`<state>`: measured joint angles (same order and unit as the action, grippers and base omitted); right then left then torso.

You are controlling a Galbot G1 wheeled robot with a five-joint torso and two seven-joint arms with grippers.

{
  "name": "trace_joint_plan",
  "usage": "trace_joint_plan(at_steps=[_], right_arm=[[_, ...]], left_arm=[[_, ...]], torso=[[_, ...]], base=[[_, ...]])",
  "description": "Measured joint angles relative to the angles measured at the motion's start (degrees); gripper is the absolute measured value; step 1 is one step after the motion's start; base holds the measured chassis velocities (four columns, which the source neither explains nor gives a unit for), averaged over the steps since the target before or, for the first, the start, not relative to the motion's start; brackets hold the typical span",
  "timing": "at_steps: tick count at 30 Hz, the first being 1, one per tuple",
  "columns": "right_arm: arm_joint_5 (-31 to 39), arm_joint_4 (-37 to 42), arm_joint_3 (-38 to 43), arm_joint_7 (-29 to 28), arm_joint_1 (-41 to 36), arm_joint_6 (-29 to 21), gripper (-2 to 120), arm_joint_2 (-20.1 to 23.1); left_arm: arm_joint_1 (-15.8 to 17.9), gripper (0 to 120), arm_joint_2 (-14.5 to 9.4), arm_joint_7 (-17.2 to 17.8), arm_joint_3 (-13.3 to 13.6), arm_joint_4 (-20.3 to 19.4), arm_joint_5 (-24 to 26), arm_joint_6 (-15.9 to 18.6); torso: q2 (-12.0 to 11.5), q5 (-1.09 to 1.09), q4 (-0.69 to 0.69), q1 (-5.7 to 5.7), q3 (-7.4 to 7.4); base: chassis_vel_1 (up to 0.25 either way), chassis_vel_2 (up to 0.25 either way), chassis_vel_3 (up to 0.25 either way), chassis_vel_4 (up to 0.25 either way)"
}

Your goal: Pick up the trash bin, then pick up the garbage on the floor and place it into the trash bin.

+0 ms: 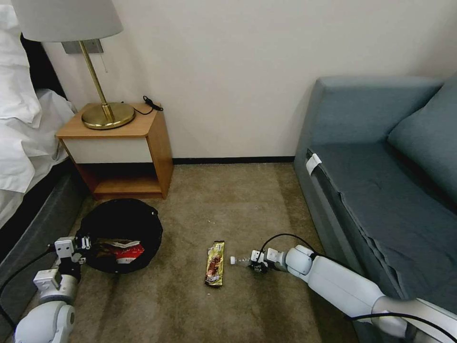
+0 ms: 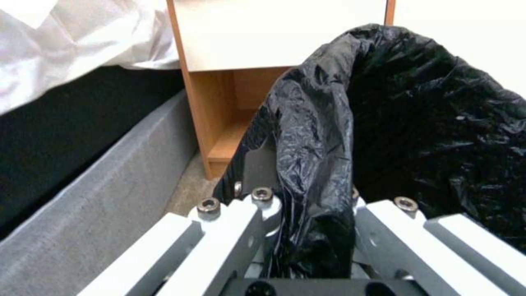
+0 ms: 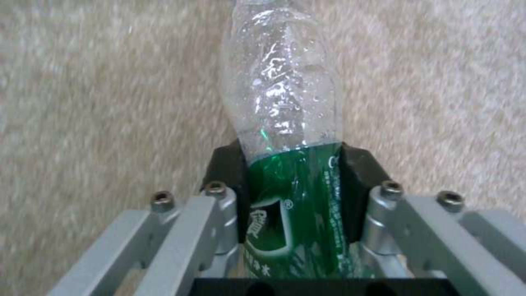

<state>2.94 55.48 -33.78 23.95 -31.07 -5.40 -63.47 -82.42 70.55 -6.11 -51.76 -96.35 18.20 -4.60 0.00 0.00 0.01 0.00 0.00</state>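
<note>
on the carpet nearest the robot, the right gripper (image 1: pixel 257 263) is closing its fingers (image 3: pixel 351 181) on the bottle (image 1: pixel 241 260), one small clear plastic piece with a green label and a white cap, lying low over the floor with its cap toward the snack wrapper (image 1: pixel 215 263). in the right wrist view the fingers are at both sides of the green label while the crumpled clear neck of the bottle (image 3: pixel 285 102) sticks out beyond them. the wrapper, one gold-brown strip, lies flat on the carpet just beside the cap. to the left, the left gripper (image 1: pixel 71 250) grasps the rim of the trash bin (image 1: pixel 119 228), its fingers (image 2: pixel 257 164) closed over a fold of the black bag; the one round bin shows mostly black liner. inside it lies one red-and-white carton (image 1: pixel 124 251). just beyond the bin stands one wooden nightstand (image 1: pixel 121 152) carrying one brass lamp (image 1: pixel 102 114), with the bed (image 1: pixel 24 133) at far left and one blue-grey sofa (image 1: pixel 381 166) along the right.
</note>
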Motion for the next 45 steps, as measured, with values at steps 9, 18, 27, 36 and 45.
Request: trace_joint_plan(at_steps=[9,18,27,36,45], right_arm=[[0.6,0.6,2.8,-0.2,0.8,0.1,18,-2.3],[4.7,6.0,9.8,-1.3,3.1,-2.1,18,-5.5],[13.3,19.3,9.5,-6.8,6.9,-4.2,18,-6.2],[25.2,27.7,2.2,-19.7,11.4,-4.5,18,-10.8],[29.8,29.4,-6.6,-33.8,7.9,-1.3,18,-18.4]], left_arm=[[-0.5,4,-0.5,0.0,-0.4,-0.4,0.4,0.0],[-0.6,4,-1.0,-0.1,-0.8,-0.6,0.8,-0.2],[-0.1,4,-2.1,0.3,-0.2,-1.2,1.7,-0.2],[0.3,4,-2.2,0.2,0.8,-2.9,2.2,0.7],[0.5,4,-0.7,0.3,2.0,-4.1,2.2,1.2]], torso=[[0.0,-0.01,-0.01,0.0,0.0],[0.0,-0.01,0.0,0.0,0.0],[0.0,-0.01,-0.02,0.0,0.0],[0.0,-0.02,0.0,0.0,0.0],[0.0,-0.02,-0.01,0.0,-0.01]], base=[[0.0,0.0,0.0,0.0],[0.0,0.0,0.0,0.0],[0.0,0.0,0.0,0.0],[0.0,0.0,0.0,0.0],[0.0,0.0,0.0,0.0]])
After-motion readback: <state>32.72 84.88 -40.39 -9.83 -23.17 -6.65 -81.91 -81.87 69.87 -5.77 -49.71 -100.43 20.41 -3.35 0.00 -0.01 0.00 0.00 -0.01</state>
